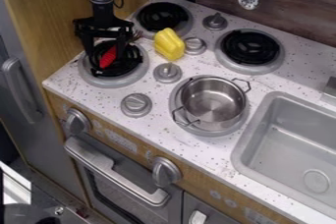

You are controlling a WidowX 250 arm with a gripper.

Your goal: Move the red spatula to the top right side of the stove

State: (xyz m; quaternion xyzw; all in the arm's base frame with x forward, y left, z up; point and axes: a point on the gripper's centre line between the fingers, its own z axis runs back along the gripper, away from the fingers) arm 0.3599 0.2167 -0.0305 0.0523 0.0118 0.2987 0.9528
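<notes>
One red spatula (107, 59), over the near-left burner (111, 81), between my black gripper's (105, 52) widely parted fingers.

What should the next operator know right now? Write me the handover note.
Gripper: open, low over the front left burner, fingers on either side of the red spatula's handle.
Red spatula: at that burner, apparently not gripped.
Nearby: yellow object to its right; metal pot on the front right burner.
Done: gripper is over the spatula.
Left: grasp it, carry it to the back right burner, release.
</notes>
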